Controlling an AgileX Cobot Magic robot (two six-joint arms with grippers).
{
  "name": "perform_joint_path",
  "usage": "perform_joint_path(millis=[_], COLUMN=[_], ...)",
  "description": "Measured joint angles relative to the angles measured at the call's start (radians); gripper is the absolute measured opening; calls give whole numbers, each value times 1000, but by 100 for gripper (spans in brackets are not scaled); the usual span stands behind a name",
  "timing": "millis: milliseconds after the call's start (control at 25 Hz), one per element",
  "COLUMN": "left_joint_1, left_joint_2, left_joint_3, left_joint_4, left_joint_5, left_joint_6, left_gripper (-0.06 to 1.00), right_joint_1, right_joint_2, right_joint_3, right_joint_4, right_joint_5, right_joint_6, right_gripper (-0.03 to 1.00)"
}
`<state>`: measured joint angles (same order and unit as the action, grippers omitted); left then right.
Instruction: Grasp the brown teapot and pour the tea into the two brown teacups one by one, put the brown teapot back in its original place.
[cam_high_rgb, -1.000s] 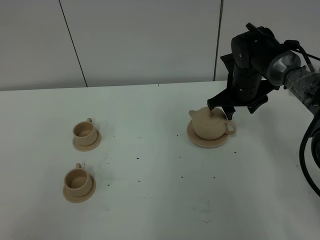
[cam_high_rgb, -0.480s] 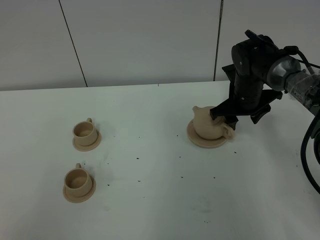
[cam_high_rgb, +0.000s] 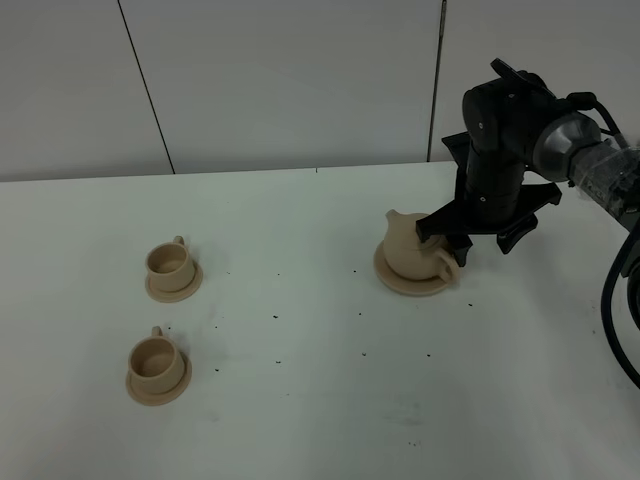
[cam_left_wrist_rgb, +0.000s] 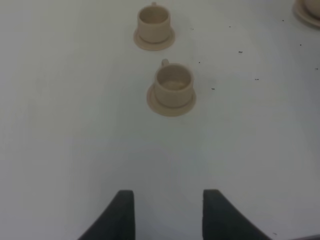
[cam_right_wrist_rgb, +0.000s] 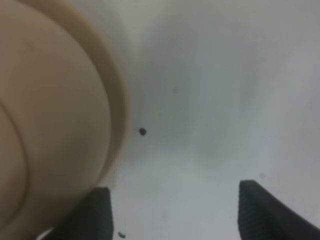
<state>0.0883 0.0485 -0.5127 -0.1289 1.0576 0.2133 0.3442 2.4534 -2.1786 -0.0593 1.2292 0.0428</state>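
1. The right claw (cam_high_rgb: 445, 245) is low at the brown teapot (cam_high_rgb: 405, 250), on its handle side, with jaws spread wide and nothing clamped.
2. The teapot sits on its big saucer (cam_high_rgb: 398, 286), right of centre on the bench (cam_high_rgb: 300, 420). The two brown teacups, the far cup (cam_high_rgb: 170, 262) and the near cup (cam_high_rgb: 155, 358), wait on small saucers well apart on the left.
3. The left claw (cam_left_wrist_rgb: 167, 215) hangs over bare bench short of the cups, about half open and empty.
4. First risk: the right wrist view shows only bench between the fingers, with one finger (cam_right_wrist_rgb: 97, 215) just beside the tan rim. Closing here could catch air or shove the pot and saucer sideways.
5. Second risk: a shallow pinch on the thin loop handle could let the pot swing or slip on the lift.
6. Third risk: the cups are small targets, so a hasty tilt could miss them or tip the lid off.
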Motion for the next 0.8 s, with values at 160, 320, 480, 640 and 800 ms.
perform_joint_path(millis=[160, 320, 480, 640, 800], left_joint_1=[0, 0, 0, 0, 0], left_joint_2=[0, 0, 0, 0, 0], left_joint_3=[0, 0, 0, 0, 0], left_joint_4=[0, 0, 0, 0, 0], left_joint_5=[0, 0, 0, 0, 0], left_joint_6=[0, 0, 0, 0, 0], left_gripper=[39, 39, 39, 39, 39], right_joint_1=[0, 1, 1, 1, 1], right_joint_2=[0, 0, -1, -1, -7], right_joint_3=[0, 0, 0, -21, -121], right_joint_4=[-2, -52, -124, -177, -171], right_joint_5=[0, -6, -9, -9, -10], right_joint_6=[-2, -5, -5, -7, -19], right_gripper=[52, 52, 52, 52, 52])
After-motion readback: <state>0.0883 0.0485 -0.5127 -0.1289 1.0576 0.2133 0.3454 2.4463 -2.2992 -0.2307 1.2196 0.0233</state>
